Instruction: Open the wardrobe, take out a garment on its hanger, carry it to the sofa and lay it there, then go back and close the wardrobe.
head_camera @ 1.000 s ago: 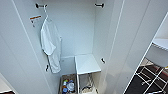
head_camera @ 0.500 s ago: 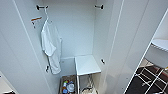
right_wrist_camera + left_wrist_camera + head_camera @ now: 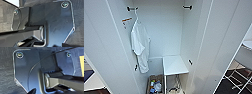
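The wardrobe [image 3: 159, 32] stands open in front of me, its white left door [image 3: 104, 50] and right door [image 3: 224, 50] both swung wide. Inside, a white short-sleeved shirt [image 3: 140, 47] hangs on a pale hanger whose hook is on the left rail bracket [image 3: 131, 8]. A second dark bracket [image 3: 187, 7] sits high on the right inner wall. In both wrist views the robot's own dark plate lies over dark grey carpet [image 3: 6, 72].
A white shelf unit [image 3: 174, 65] stands at the lower right inside the wardrobe. Beside it on the floor is an open box [image 3: 155, 86] of small items. A white table edge [image 3: 246, 50] and chair legs [image 3: 239, 77] show past the right door.
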Available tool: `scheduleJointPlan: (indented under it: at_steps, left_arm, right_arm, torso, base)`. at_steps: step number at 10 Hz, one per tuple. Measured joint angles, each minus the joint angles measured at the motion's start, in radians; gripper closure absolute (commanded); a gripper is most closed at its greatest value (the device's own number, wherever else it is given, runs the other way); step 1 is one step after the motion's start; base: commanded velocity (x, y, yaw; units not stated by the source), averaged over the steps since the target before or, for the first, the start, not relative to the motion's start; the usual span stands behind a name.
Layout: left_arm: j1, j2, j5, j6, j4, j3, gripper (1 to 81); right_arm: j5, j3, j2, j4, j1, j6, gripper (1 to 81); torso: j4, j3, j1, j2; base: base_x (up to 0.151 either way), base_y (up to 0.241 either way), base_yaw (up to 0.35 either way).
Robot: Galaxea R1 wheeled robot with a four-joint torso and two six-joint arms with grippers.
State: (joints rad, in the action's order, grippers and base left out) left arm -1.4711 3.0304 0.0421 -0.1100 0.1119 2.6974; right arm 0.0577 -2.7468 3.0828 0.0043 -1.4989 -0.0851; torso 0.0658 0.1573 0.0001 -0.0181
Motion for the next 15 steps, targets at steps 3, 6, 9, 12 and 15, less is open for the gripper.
scheduleJointPlan:
  at_steps: [3,6,9,12,15]
  left_arm:
    - [0.018,-0.016,-0.002,0.001,0.000,0.004,1.0]
    - [0.039,-0.058,0.026,0.004,0.000,-0.034,1.0]
    - [0.038,-0.163,0.072,0.003,-0.001,-0.174,1.0]
    - [0.039,-0.302,0.131,-0.020,-0.005,-0.241,1.0]
    - [0.071,-0.394,0.173,-0.074,-0.010,-0.266,1.0]
  right_arm:
    - [0.002,0.000,0.000,0.000,0.012,0.000,1.0]
    - [0.003,0.000,-0.003,0.000,0.014,0.000,1.0]
    - [0.000,0.042,-0.037,-0.005,0.023,0.000,1.0]
    - [0.001,0.133,-0.151,-0.004,0.065,0.002,1.0]
    - [0.006,0.156,-0.266,-0.004,0.122,0.007,1.0]
  torso:
    - [-0.062,-0.006,0.000,0.000]
    - [-0.065,-0.077,0.000,0.000]
    - [-0.065,-0.089,-0.001,-0.001]
    - [-0.065,-0.089,-0.001,-0.001]
    - [-0.065,-0.089,-0.001,-0.001]
  base:
    - [0.000,0.000,0.000]
    - [0.000,0.000,0.000]
    - [0.000,0.000,0.000]
    - [0.000,0.000,0.000]
    - [0.000,0.000,0.000]
